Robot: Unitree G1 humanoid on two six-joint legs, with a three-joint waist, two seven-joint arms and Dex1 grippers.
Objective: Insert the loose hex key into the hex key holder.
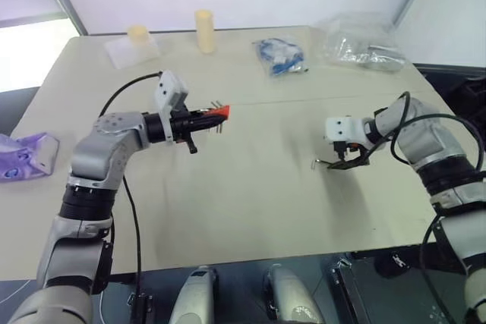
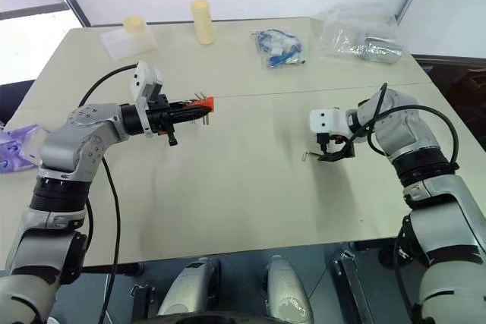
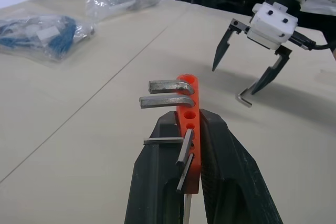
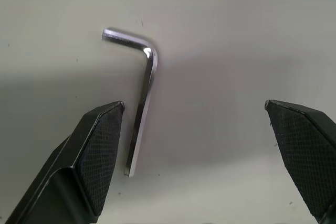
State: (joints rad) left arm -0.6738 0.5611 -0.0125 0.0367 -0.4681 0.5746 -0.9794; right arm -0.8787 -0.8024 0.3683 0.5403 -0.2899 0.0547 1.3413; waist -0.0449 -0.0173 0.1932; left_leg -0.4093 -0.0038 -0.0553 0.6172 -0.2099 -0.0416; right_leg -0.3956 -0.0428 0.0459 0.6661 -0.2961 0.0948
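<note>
The hex key holder (image 3: 187,109) is a small red block with several silver-grey keys sticking out. My left gripper (image 1: 203,117) is shut on it and holds it level above the table's left middle. The loose hex key (image 4: 144,93), a thin silver L-shaped rod, lies flat on the table (image 1: 250,187) at the right. My right gripper (image 4: 194,104) hangs open just above it, pointing down. The key lies between the two fingers, close to one fingertip (image 4: 102,140) and apart from it. The left wrist view shows the right gripper (image 3: 236,77) with the key (image 3: 242,99) at one fingertip.
A purple-white pouch (image 1: 23,155) lies at the table's left edge. Along the far side stand two pale yellow cylinders (image 1: 203,30), a bag of blue parts (image 1: 279,57) and a clear plastic bag (image 1: 361,42).
</note>
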